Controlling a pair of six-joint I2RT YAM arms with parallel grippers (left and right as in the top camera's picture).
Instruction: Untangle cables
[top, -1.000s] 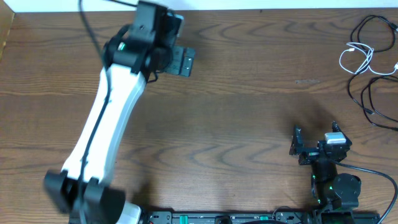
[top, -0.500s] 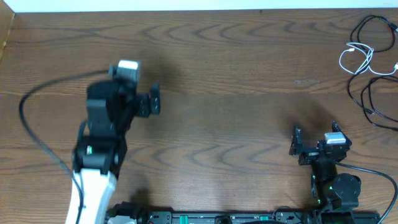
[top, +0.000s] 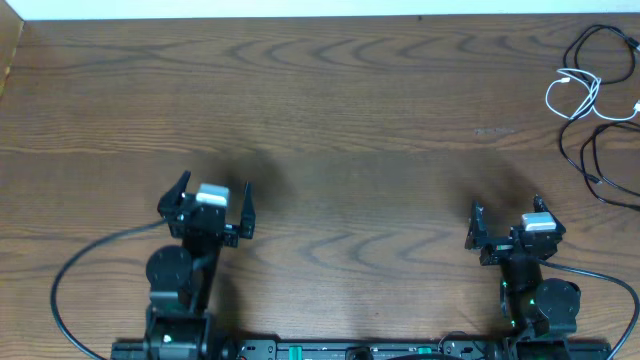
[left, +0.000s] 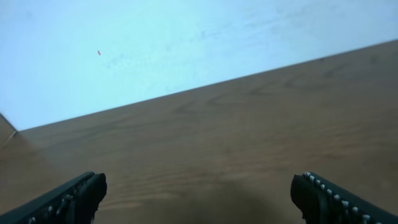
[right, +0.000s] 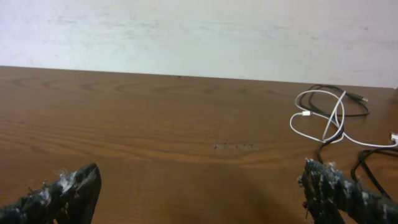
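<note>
The cables lie in a loose tangle at the table's far right corner. A short white cable (top: 573, 92) (right: 324, 126) loops through a longer black cable (top: 592, 150) (right: 336, 98). My right gripper (top: 508, 208) (right: 200, 186) sits near the front edge, open and holding nothing, well short of the tangle. Near the front left, my left gripper (top: 215, 184) (left: 199, 198) is open too, facing bare wood, and no cable appears in its wrist view.
The wooden table (top: 360, 130) ends at a pale wall (right: 199, 31) at the back. A thick black arm cable (top: 70, 275) curves beside the left arm's base. Part of the black cable runs off the right edge of the overhead view.
The left arm has drawn back from the far left of the table to its base at the front edge, jaws still open. The right arm and the cables have not moved.
</note>
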